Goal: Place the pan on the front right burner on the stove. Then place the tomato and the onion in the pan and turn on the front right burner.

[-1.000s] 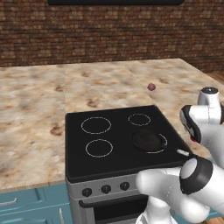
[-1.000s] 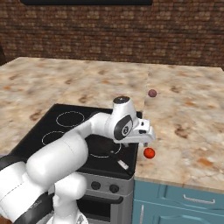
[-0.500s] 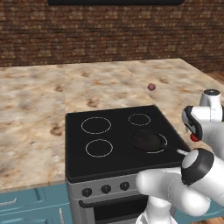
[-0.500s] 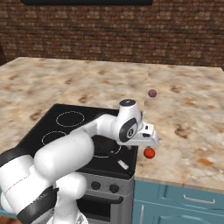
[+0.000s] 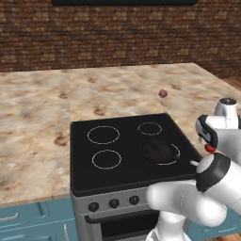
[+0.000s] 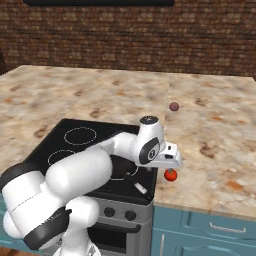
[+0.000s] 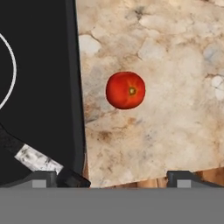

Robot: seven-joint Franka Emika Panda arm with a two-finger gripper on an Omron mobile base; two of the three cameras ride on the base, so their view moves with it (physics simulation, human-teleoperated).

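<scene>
The tomato [image 7: 125, 90] sits at the hand view's centre, on the counter [image 7: 175, 65] just right of the stove [image 7: 39, 87]. The gripper [image 7: 118, 177] hangs above it, fingers wide apart and empty. It looks light, smooth and round, likely to roll; grip across its widest middle, gently.

A rendered home kitchen. Glossy black glass stove [image 5: 127, 150] with four white burner rings, set into a marbled beige stone worktop [image 5: 37, 117]. Grey steel stove front with a row of black knobs [image 5: 114, 203]. Teal cabinet drawers [image 6: 205, 232] with pale handles under the worktop. Red-brown brick wall [image 5: 117, 33] behind. Food lying about: a tomato [image 7: 125, 90] and an onion [image 5: 163, 93] on the stone, a small black pan [image 5: 158, 151] on the cooktop.
</scene>
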